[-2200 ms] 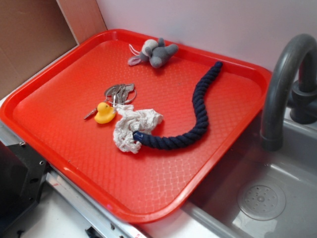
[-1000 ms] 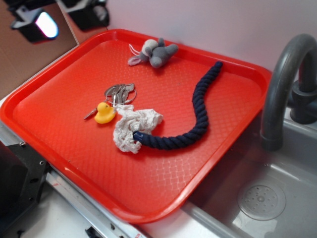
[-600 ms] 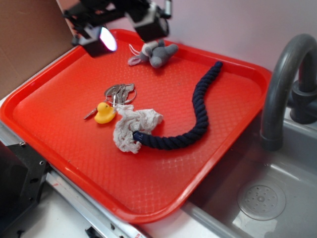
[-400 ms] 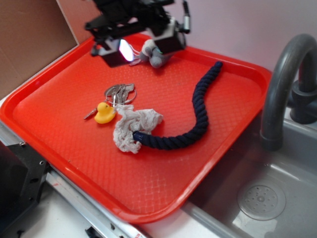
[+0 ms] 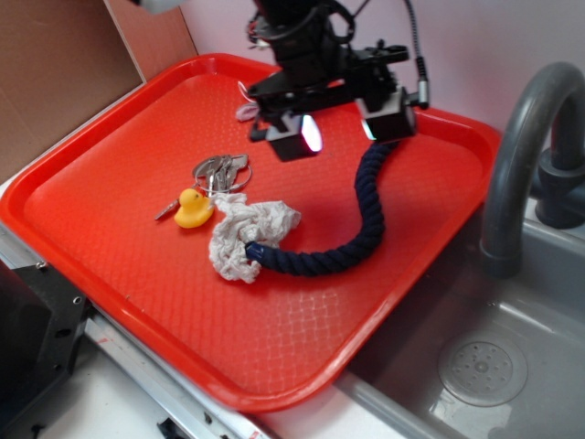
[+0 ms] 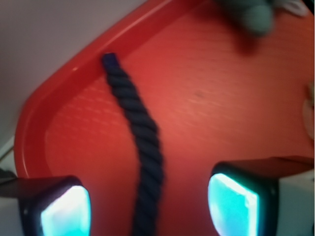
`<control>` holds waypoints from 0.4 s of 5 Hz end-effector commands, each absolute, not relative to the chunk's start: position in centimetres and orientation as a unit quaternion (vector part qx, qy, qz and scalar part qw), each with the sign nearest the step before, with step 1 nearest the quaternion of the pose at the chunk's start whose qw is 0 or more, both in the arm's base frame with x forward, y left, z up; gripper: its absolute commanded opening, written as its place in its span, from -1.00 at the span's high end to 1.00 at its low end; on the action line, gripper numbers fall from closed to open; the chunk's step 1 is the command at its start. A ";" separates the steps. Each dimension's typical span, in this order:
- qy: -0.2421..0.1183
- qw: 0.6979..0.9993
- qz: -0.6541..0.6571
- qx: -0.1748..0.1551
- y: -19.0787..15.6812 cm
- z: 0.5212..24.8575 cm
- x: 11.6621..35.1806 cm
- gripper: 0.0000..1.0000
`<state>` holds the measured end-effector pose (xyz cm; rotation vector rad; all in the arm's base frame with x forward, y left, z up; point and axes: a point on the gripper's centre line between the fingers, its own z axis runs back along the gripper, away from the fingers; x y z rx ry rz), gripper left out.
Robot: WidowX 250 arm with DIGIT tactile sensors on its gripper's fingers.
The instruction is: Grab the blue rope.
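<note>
1. Red and waffle-textured, the plastic tray [image 5: 137, 274] fills the counter beside a grey sink basin [image 5: 494, 366] with its curved grey faucet [image 5: 521, 155]; a pale wall runs behind and a brown board stands at the left.

2. On the tray the blue rope [image 5: 366, 229] lies in a long curve from the far right corner forward, its brighter blue cap [image 5: 255, 251] resting against an off-white rag [image 5: 242, 233].

3. The rope lies flat with nothing on top of it, and most of its length runs over bare tray, which gives easy access from above.

4. Beside the rag are a yellow rubber duck [image 5: 193, 208] and a bunch of keys [image 5: 222, 169]; part of a grey plush mouse [image 5: 249, 110] shows at the back edge, mostly hidden by the arm.

5. The gripper [image 5: 349, 130] hangs above the rope's far stretch with its jaws spread wide and nothing between them.

6. In the wrist view the two fingertips [image 6: 59, 209] stand either side of the rope [image 6: 142, 142], which runs up the middle towards the tray rim [image 6: 64, 73]. I judge this straddle is deliberate, so that closing across the rope's width would pinch it.

7. The gripper looks clear of the tray, so a descent is probably still needed; the wrist view is blurred.

8. Grasping here keeps the jaws well apart from the rag, duck and keys.
</note>
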<state>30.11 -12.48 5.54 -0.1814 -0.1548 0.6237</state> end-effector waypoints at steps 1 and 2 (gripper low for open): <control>-0.072 0.948 0.299 -0.084 -12.3 3.1 33.0 -1.00; -0.053 0.953 0.295 -0.056 -12.4 1.8 33.0 0.86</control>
